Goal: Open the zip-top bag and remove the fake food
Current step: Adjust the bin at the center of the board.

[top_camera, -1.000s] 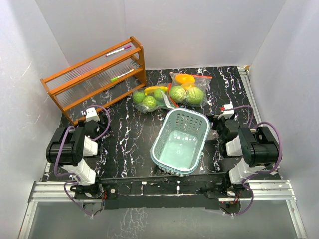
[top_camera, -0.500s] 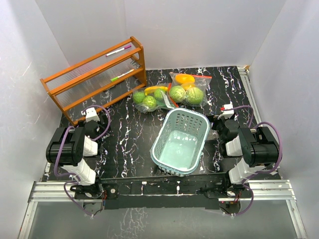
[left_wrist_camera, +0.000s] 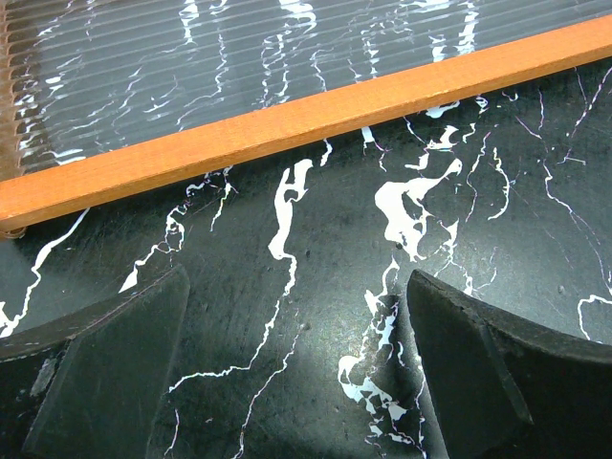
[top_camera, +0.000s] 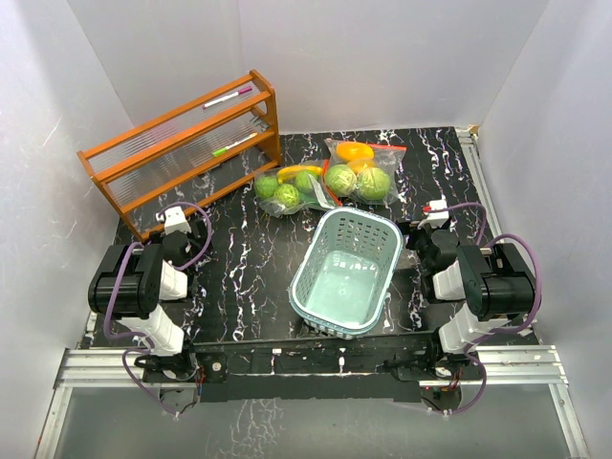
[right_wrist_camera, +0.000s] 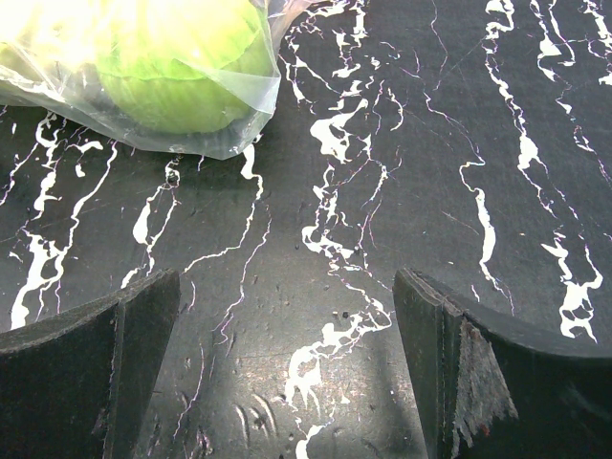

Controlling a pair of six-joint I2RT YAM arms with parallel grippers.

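Heads up: your right wrist view cuts the zip-top bag (right_wrist_camera: 229,124) off at the top-left edge, so you mostly get one green piece of fake food (right_wrist_camera: 177,67) through the plastic. Left wrist view crops the wooden rack (left_wrist_camera: 287,124) to one rail and ribbed panel. From above, the zip seals are too small to read

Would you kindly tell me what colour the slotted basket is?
The basket is pale teal, best seen in the top external view.
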